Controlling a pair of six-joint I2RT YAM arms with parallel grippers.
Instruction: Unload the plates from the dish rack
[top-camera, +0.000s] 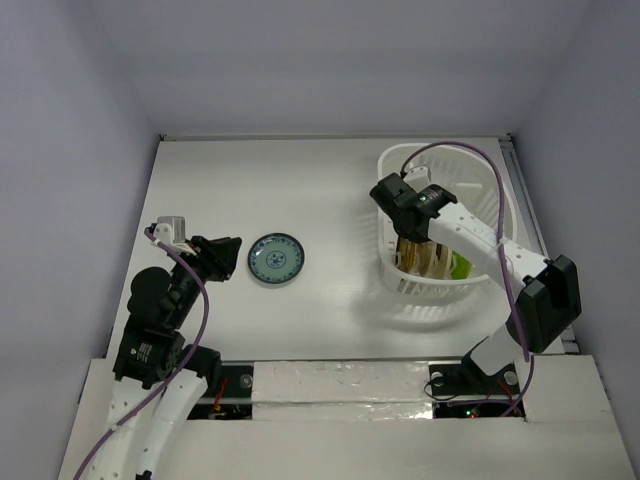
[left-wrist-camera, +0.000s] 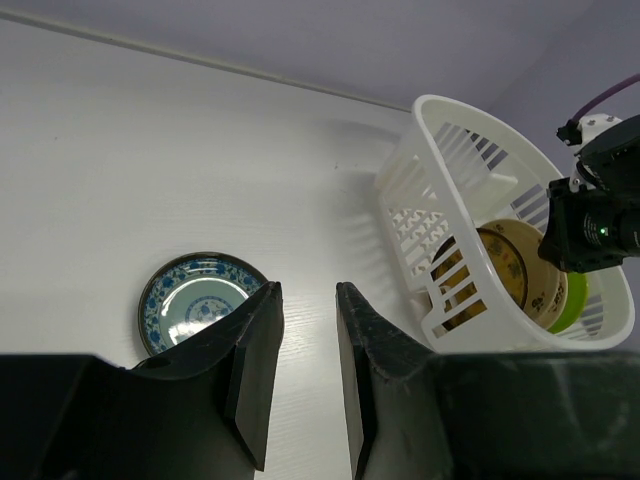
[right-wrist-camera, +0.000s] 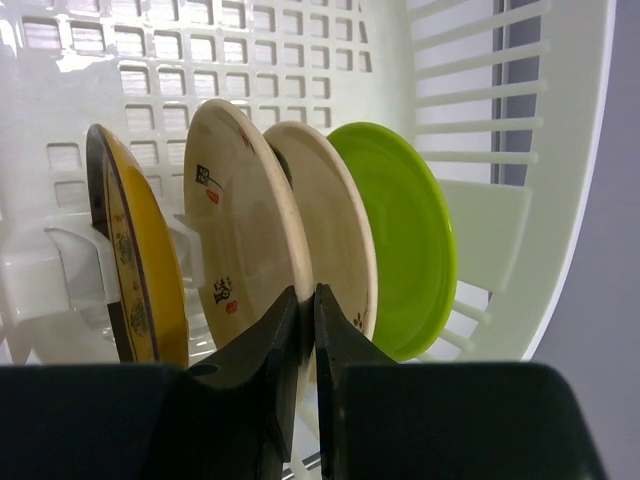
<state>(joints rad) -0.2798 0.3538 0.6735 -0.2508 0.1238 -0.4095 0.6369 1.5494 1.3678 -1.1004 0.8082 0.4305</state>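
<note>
The right gripper (right-wrist-camera: 308, 320), at lower centre of its wrist view, was clamped on the rim of the tan plate (right-wrist-camera: 235, 220). This plate stood upright in the dish rack (right-wrist-camera: 560, 200), between the mustard plate (right-wrist-camera: 140, 260) and the cream plate (right-wrist-camera: 335, 230). The lime green plate (right-wrist-camera: 400, 230) stood rightmost. The left gripper (left-wrist-camera: 305, 370) was parted. The teal plate (left-wrist-camera: 195, 300) lay flat on the table (left-wrist-camera: 150, 150), lower left.

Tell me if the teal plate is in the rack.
No, the teal plate lies flat outside the rack, well to its left.

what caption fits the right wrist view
Right pincer at the tan plate's rim, four plates upright in the dish rack
</note>
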